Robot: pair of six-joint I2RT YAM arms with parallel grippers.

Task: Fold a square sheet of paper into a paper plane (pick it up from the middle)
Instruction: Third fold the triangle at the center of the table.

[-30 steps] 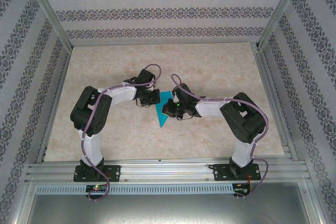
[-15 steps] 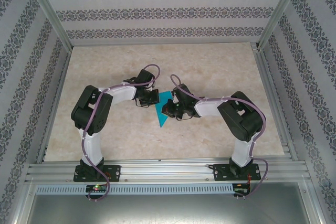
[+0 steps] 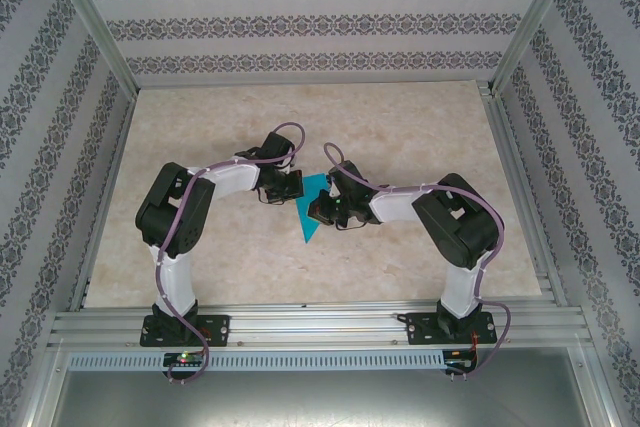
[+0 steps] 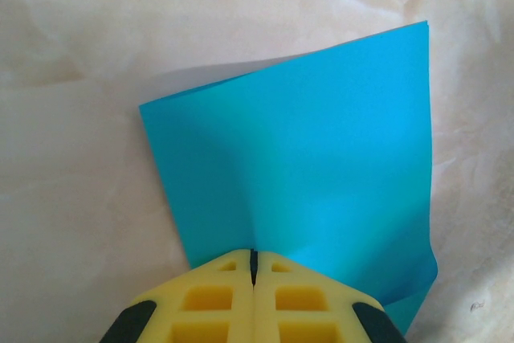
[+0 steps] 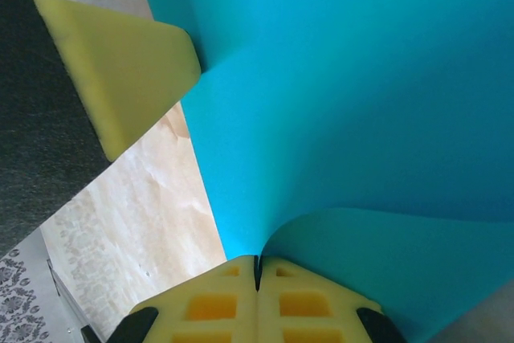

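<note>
Marbled tabletop (image 3: 420, 127) lies beneath the square sheet of paper (image 3: 312, 211). Both the left hand (image 4: 253, 255) and right hand (image 5: 257, 263) clench it.

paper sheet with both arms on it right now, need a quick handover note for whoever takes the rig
Grippers: the left gripper is shut on one edge of the square sheet of paper. The right gripper is shut on its other side, where it curls.
Where: mid-table between the arms, far edge raised.
Done: sheet gripped from both sides.
Left: no dart shape yet, so the plane's folds and creases remain.
</note>
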